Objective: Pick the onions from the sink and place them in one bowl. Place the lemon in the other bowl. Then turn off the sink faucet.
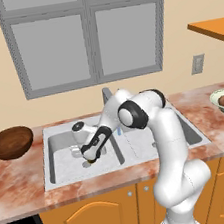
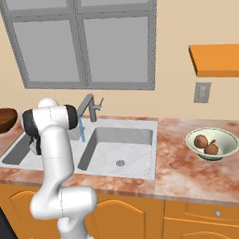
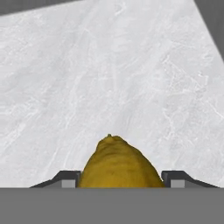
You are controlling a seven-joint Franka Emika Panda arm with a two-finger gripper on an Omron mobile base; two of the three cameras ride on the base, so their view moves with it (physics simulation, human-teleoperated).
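The lemon (image 3: 118, 164), yellow-olive, lies on the floor of the sink's (image 1: 63, 179) left basin. My gripper (image 3: 121, 181) reaches down over it, one fingertip against each side of the fruit. From the left base view the gripper (image 1: 90, 160) sits low in that basin, with a bit of the lemon (image 1: 92, 161) showing under it. Two reddish-brown onions (image 2: 201, 141) rest in the pale green-white bowl (image 2: 217, 131) on the right counter. The dark brown bowl (image 1: 10, 143) stands on the left counter. The faucet (image 2: 90, 107) rises behind the sink, and a thin blue stream (image 2: 82, 130) runs from its spout.
The right basin (image 2: 118, 151) holds just its drain. An orange shelf (image 2: 218, 58) hangs on the wall over the right counter, above a wall outlet (image 2: 202, 91). A window spans the wall behind the faucet.
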